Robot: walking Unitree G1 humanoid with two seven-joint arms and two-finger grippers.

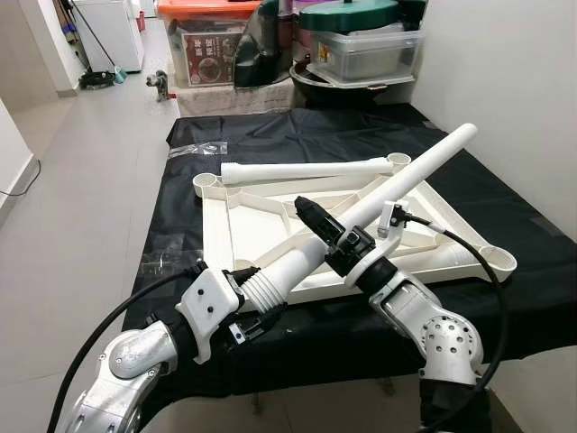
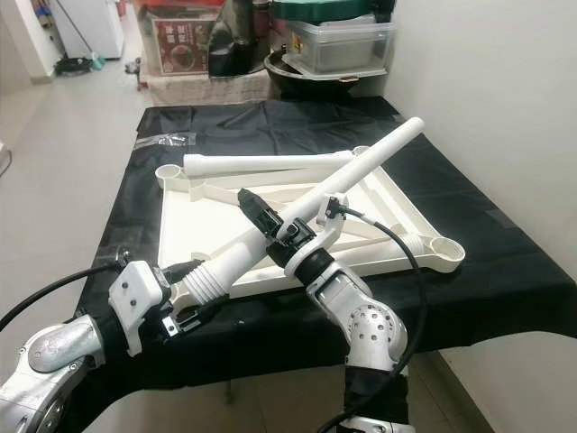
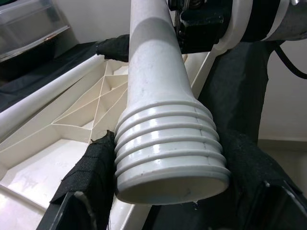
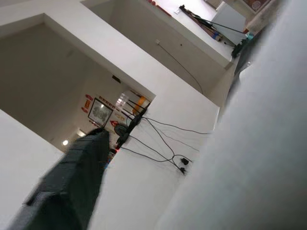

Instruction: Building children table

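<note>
White table leg (image 1: 397, 185) over upturned tabletop (image 1: 236, 236)

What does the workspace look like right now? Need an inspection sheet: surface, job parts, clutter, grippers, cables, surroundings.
Surface: black cloth covers the low table.
Job's things: white tabletop lies underside up, ribs showing; one white table leg lies along its far edge; a second leg is held slanting above it, ribbed end toward the robot.
Clutter: clear plastic wrap on the cloth's far left corner.
Grippers: left gripper shut on the second leg's ribbed end; right gripper shut on its shaft.
Cables: black cables loop along both arms, off the parts.
Surroundings: storage bins and a cardboard box beyond the table; white wall on the right.
</note>
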